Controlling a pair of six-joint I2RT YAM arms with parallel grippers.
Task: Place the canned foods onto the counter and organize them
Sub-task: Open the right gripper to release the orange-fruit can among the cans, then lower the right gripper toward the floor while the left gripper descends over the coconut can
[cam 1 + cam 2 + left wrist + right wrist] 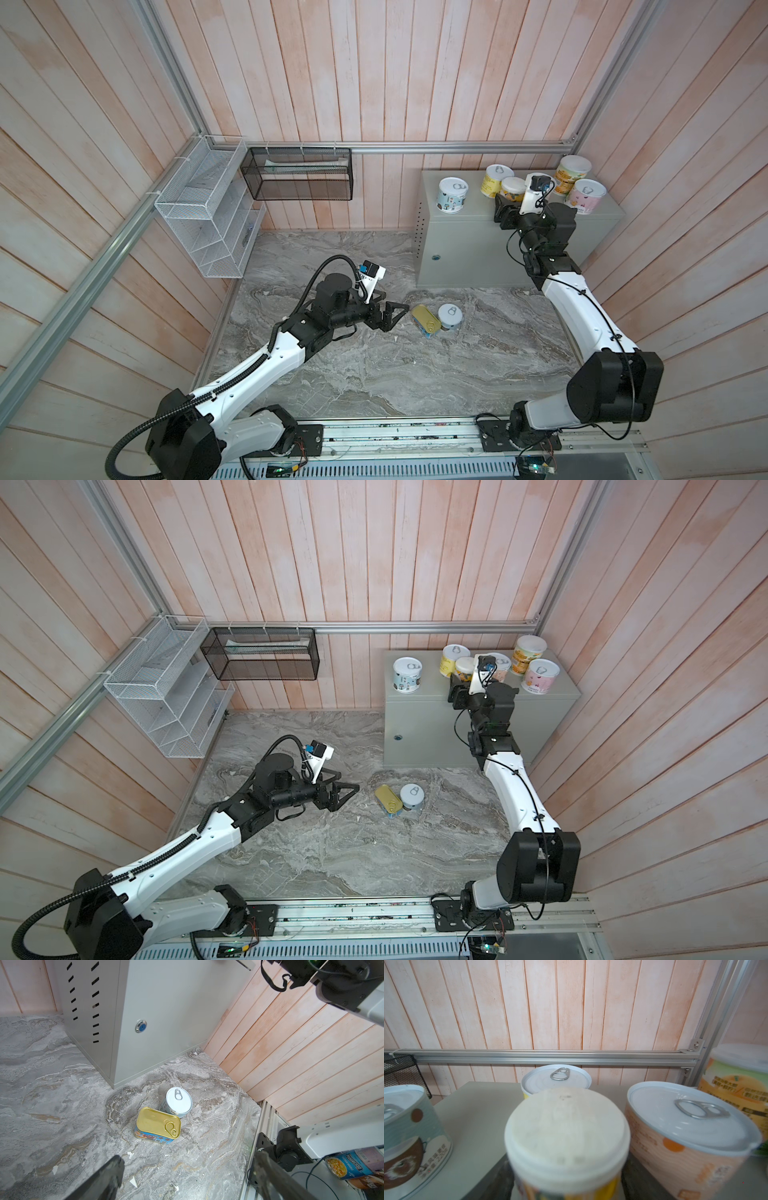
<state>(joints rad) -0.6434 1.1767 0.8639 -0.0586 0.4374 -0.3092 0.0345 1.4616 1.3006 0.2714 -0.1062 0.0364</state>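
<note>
Yellow tin (566,1130) between right fingers (500,1183); arm over counter (469,245).

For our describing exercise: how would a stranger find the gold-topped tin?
Start at the grey-green metal cabinet. On the marbled slab before it stand two tins side by side. Only the gold-topped tin is rectangular; the round tin beside it is white-topped.

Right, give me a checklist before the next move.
1. Right gripper clear of the white-lidded can: cannot tell; the can sits between its fingers.
2. That can upright on the counter: ok.
3. Left gripper open: ok.
4. Gap between gold-topped tin and round tin: not ok; none visible.
5. All cans on the counter: not ok; those two stand on the slab.
</note>
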